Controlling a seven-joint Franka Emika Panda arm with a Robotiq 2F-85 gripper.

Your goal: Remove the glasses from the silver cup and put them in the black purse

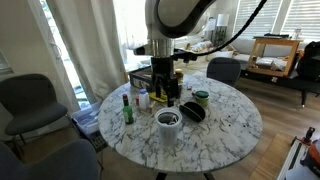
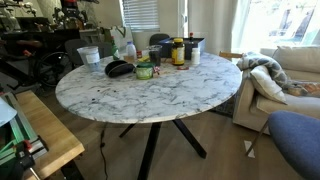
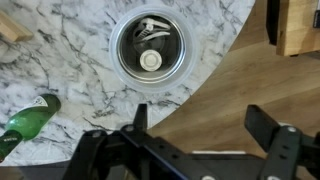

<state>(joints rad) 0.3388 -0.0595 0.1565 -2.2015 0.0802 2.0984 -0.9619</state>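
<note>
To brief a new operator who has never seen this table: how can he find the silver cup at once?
On the round marble table, the silver cup stands near the edge, beside the black purse. It is the only pale, open cylinder there.

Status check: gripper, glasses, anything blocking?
Gripper open, empty, hovering short of silver cup. Glasses not clearly visible inside cup. Black purse beside cup; green bottle close by.

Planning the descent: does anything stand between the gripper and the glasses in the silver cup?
Nothing visible does. In the wrist view the silver cup has an uncovered mouth below the open gripper; the green bottle stands off to one side.
</note>
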